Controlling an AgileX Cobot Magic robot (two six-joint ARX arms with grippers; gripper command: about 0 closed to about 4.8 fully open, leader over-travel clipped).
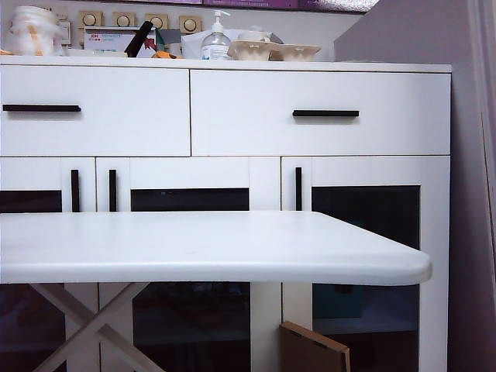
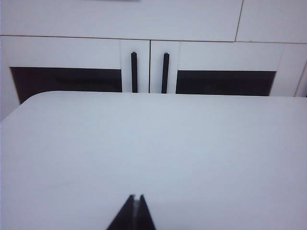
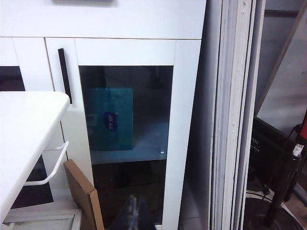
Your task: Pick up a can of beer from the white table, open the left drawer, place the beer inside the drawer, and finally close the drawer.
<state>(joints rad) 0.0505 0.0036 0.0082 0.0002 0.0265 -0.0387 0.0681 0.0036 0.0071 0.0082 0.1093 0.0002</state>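
This looks like a room set up for tests and furnished like a home, not a real kitchen. A white cabinet (image 1: 232, 186) with two drawers, black bar handles and dark glass doors stands behind a plain white table (image 1: 194, 248), and its top holds loose clutter: a pump bottle (image 1: 216, 39), egg cartons (image 1: 279, 51), a paper box (image 1: 116, 40) and a bag (image 1: 31, 31). Beside the cabinet, cardboard (image 3: 84, 196) leans on the floor, and cables and a black stand (image 3: 283, 191) are near a window frame (image 3: 235, 115), which suggests a lab or office corner.
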